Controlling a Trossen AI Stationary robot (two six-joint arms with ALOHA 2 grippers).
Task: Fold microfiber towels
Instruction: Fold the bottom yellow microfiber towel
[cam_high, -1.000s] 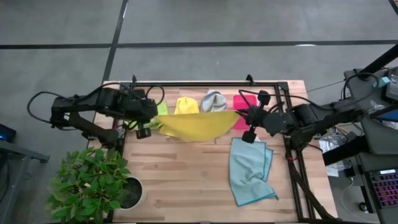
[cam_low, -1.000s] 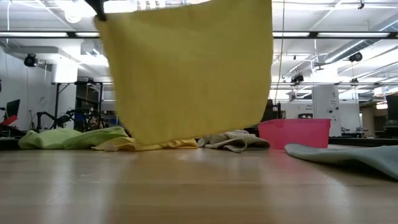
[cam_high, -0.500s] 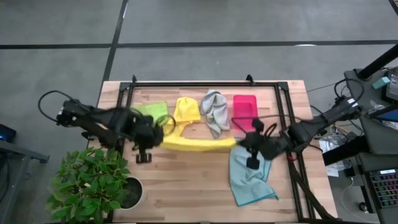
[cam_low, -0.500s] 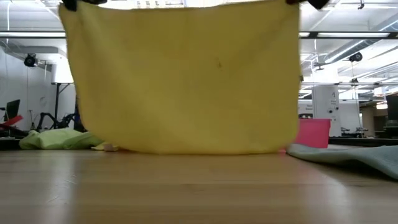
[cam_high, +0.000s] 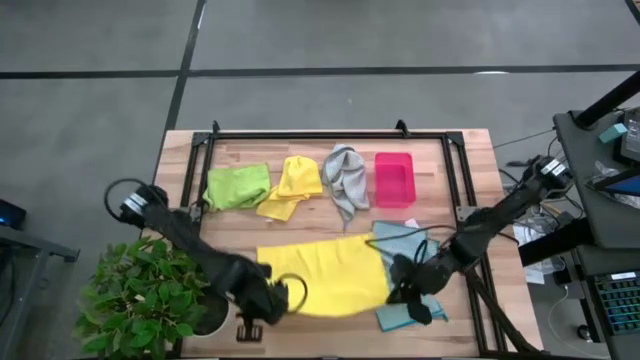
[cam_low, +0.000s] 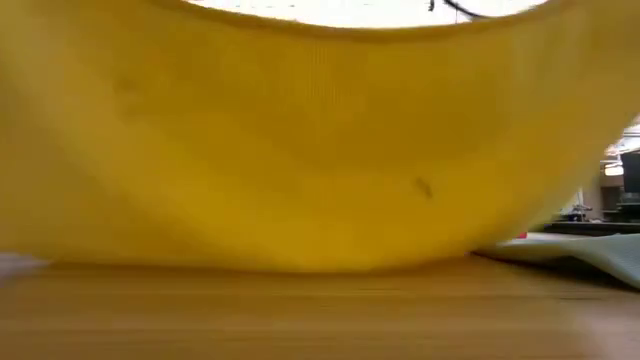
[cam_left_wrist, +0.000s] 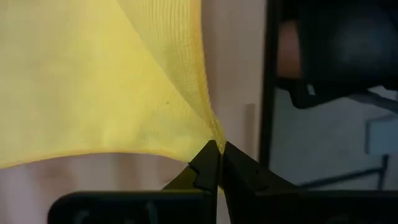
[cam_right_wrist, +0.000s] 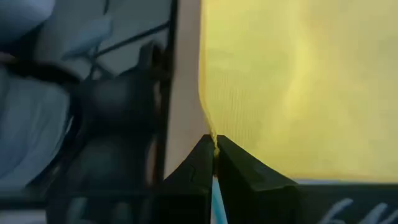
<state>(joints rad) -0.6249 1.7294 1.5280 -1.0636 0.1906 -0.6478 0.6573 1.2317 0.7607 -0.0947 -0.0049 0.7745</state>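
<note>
Early in the job, by my read: nothing on the table (cam_high: 330, 168) is looking folded yet. The big yellow towel (cam_high: 322, 274) is the one being worked; it is spreading over the near middle of the table, its near edge held up by both arms. The left claw (cam_high: 272, 298) is pinching the towel's near-left corner, fingers pressed together on the fabric, as the left wrist view shows at the fingertips (cam_left_wrist: 211, 163). The right claw (cam_high: 402, 291) is pinching the near-right corner the same way, fingers closed on the hem (cam_right_wrist: 213, 148). In the low view the yellow towel (cam_low: 300, 140) is filling nearly the whole frame, sagging down to the table, so I'm judging this as the lay-flat step before the first fold. Count: five towels in all. One big yellow in hand; one light blue towel (cam_high: 398, 240) lying crumpled just beside it on the right, partly under the yellow edge and the right arm; one lime green towel (cam_high: 236, 185), one smaller yellow towel (cam_high: 291, 186) and one grey towel (cam_high: 346, 180) bunched in a row along the far side. One pink tray (cam_high: 393, 179) sitting at the right end of that row, looking empty. Still to do: fold the yellow one, then the other four. One potted plant (cam_high: 150, 298) is off the near-left corner.
</note>
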